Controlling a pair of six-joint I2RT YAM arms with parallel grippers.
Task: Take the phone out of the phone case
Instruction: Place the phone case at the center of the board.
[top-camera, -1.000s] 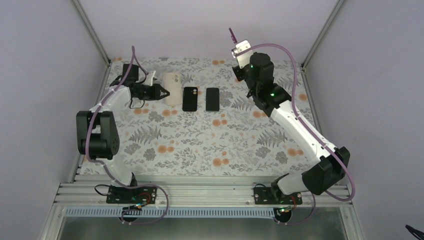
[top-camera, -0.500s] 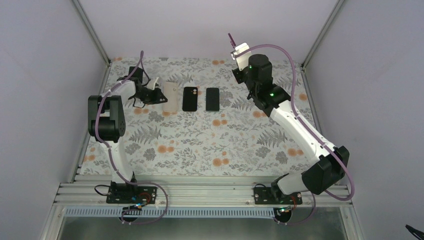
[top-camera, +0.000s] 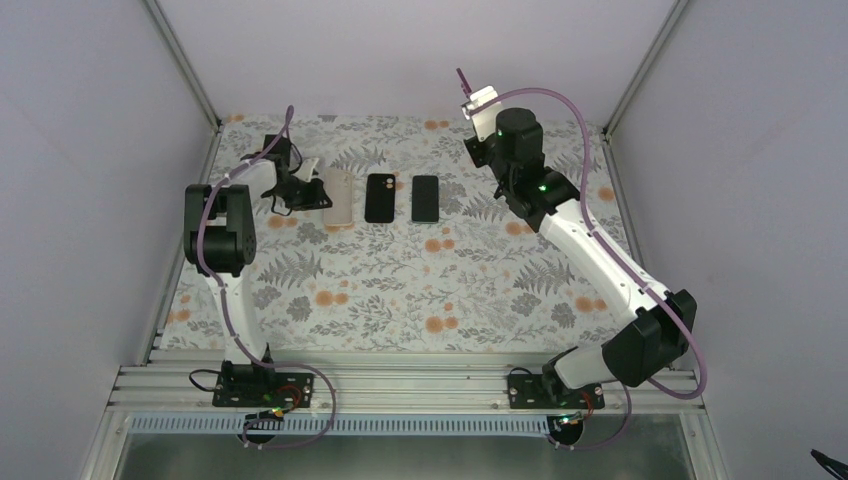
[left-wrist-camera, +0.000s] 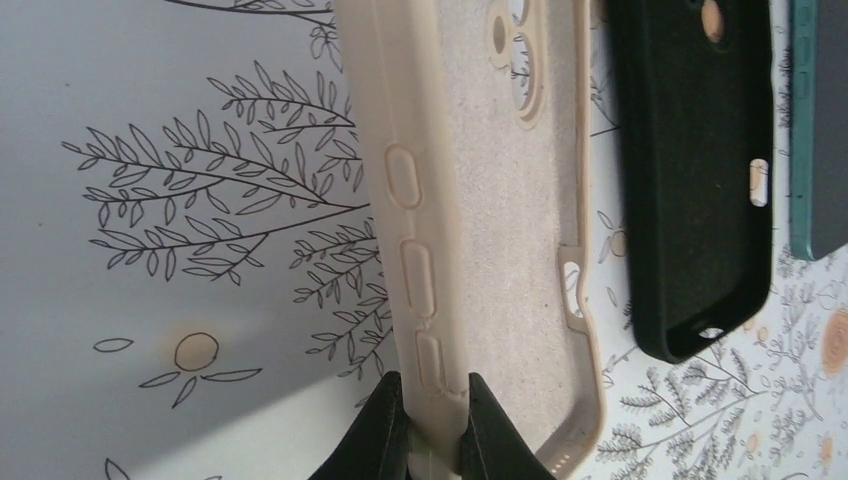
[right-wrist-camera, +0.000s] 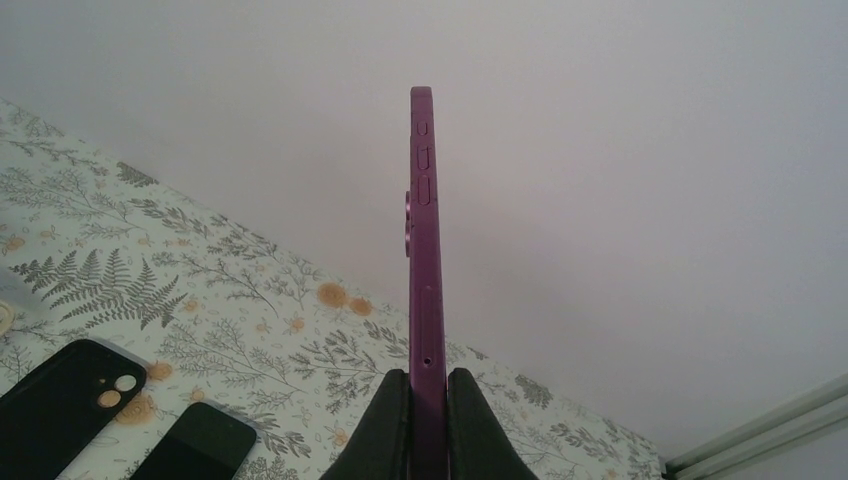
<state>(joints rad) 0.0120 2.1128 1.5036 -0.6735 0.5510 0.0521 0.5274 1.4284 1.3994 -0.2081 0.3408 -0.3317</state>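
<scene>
My left gripper (top-camera: 316, 195) is shut on the long side wall of a beige phone case (top-camera: 340, 198), low over the table at the back left. In the left wrist view the fingers (left-wrist-camera: 390, 430) pinch that wall, and the case (left-wrist-camera: 490, 200) shows its empty inner lining. My right gripper (top-camera: 484, 122) is raised at the back and shut on a purple phone (top-camera: 480, 98), which is out of the case. In the right wrist view the phone (right-wrist-camera: 422, 250) stands edge-on, upright between the fingers (right-wrist-camera: 390, 425).
A black phone case (top-camera: 379, 197) and a dark phone (top-camera: 425, 198) lie side by side just right of the beige case. They also show in the left wrist view, the black case (left-wrist-camera: 690, 170) and the phone (left-wrist-camera: 825, 130). Walls enclose the floral table (top-camera: 400, 290).
The left arm's elbow has swung inward from the far left. The gripper has turned, and the beige case has shifted slightly nearer. The right arm with the purple phone has barely moved.
</scene>
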